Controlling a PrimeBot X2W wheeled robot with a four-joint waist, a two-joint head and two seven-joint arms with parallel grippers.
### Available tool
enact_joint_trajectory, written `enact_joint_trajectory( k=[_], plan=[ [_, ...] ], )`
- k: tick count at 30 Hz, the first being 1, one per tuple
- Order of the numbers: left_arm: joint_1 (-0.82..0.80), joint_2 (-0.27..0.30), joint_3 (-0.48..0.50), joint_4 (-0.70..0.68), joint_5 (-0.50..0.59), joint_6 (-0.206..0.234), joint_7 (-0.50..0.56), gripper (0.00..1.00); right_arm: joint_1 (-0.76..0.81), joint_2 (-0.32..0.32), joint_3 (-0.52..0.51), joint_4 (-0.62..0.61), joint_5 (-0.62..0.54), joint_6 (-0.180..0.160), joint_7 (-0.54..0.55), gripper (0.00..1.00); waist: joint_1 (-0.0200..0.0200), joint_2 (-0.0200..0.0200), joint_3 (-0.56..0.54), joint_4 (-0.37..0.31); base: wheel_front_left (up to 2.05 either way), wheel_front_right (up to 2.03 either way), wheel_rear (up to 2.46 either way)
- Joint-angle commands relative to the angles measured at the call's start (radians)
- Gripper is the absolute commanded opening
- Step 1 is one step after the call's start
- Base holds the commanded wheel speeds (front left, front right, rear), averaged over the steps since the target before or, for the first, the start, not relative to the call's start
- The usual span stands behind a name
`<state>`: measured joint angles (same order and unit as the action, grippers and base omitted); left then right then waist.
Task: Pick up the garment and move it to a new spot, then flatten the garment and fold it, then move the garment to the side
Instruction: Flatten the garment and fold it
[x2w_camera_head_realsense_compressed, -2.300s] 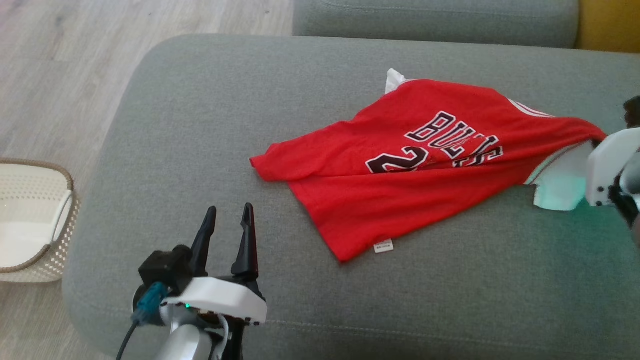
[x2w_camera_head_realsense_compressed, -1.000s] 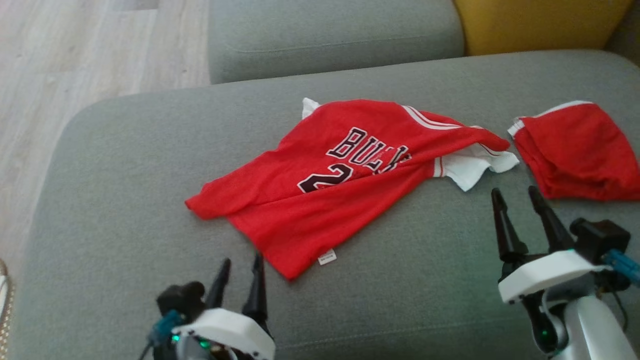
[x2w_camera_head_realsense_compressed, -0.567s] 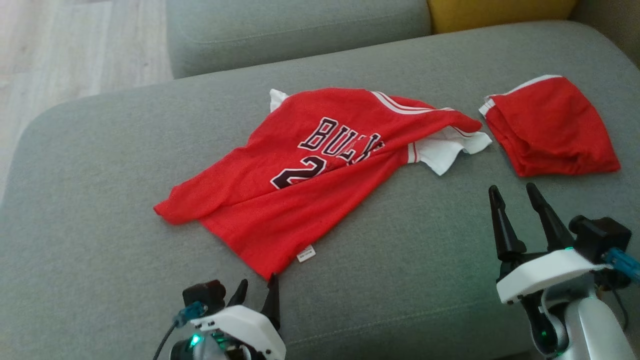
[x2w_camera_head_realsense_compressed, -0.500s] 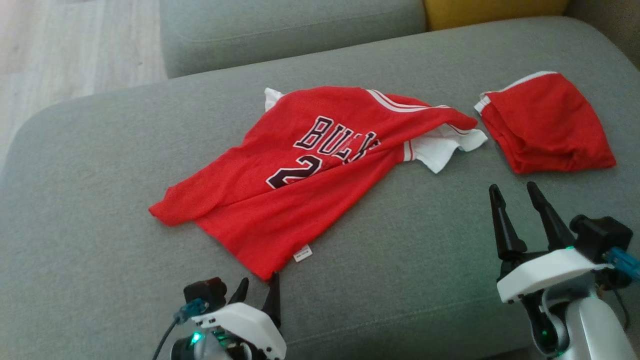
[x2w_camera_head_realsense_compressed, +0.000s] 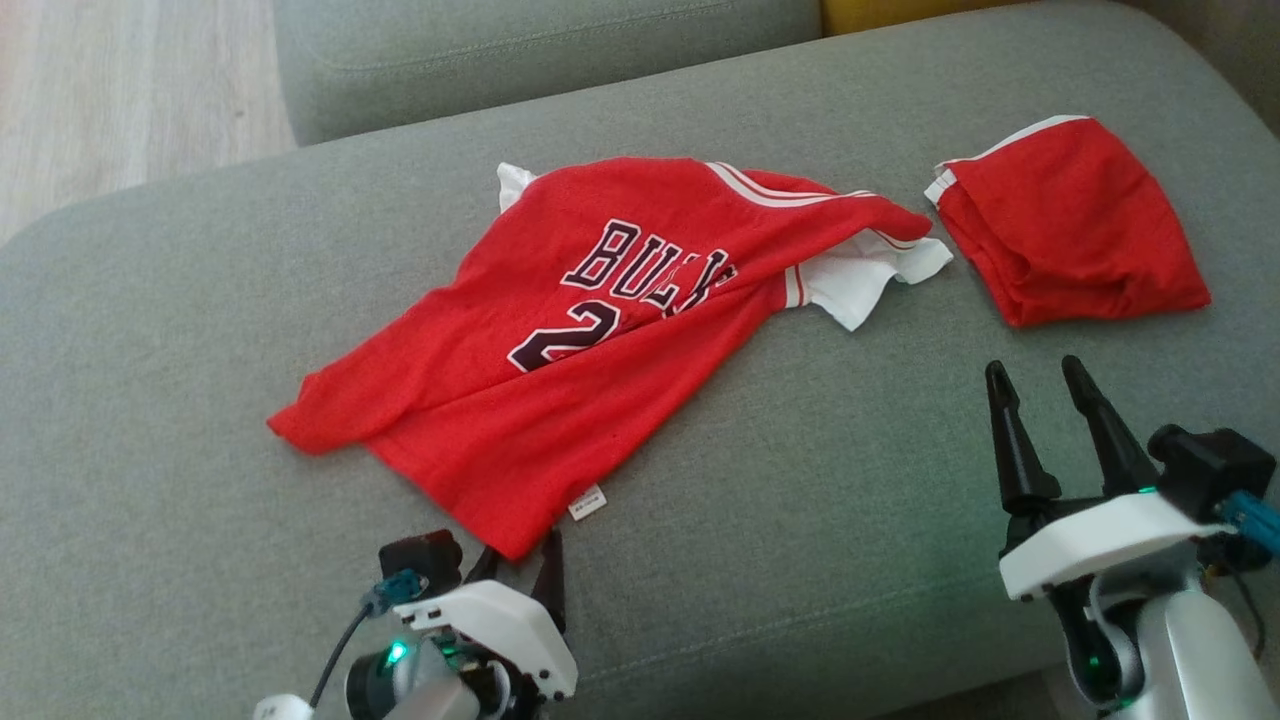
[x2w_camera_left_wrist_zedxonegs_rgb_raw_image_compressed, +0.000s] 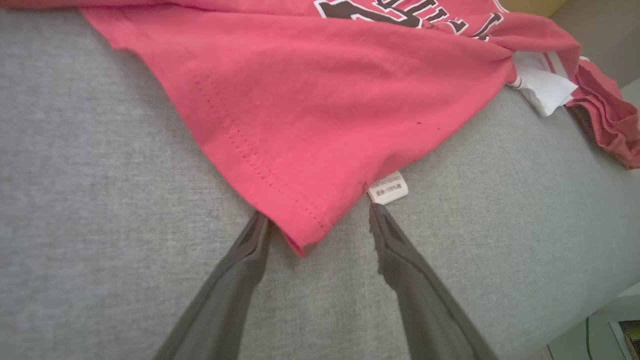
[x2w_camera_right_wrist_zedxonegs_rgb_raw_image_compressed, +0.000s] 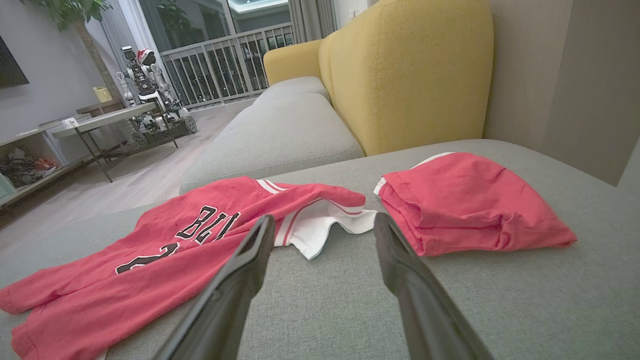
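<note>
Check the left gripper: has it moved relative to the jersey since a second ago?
Yes. The left gripper has closed in on the near hem corner of the jersey; its open jaws now straddle it, beside the white label.

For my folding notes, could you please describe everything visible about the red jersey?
The red jersey looks like a thin knit shirt with dark, white-edged lettering and a number partly lost in a fold, white-striped trim, and white fabric poking out at its edges. It lies crumpled, lettering up, slantwise on the grey sofa cushion, not yet flattened. A small white care label sticks out by its near hem corner, which sits between the fingers of the open left pincer, ungripped.
</note>
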<state>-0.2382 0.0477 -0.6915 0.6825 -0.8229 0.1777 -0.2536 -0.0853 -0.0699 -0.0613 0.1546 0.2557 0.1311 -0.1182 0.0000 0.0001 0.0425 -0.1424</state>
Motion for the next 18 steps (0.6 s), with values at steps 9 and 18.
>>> enact_joint_trajectory(
  k=[9,18],
  plan=[
    [-0.064,0.003,0.032,-0.027,0.003,0.01,-0.008,0.0,-0.042,-0.008,0.006,-0.035,-0.01,0.0,0.002,1.0,0.0,-0.0001,0.009,0.025,0.0,0.0,0.0],
    [-0.012,0.012,0.18,-0.119,0.146,0.04,-0.008,0.0,-0.03,-0.001,-0.021,-0.007,-0.024,0.0,0.013,1.0,0.0,-0.0001,-0.017,0.093,0.0,0.0,0.0]
  ],
)
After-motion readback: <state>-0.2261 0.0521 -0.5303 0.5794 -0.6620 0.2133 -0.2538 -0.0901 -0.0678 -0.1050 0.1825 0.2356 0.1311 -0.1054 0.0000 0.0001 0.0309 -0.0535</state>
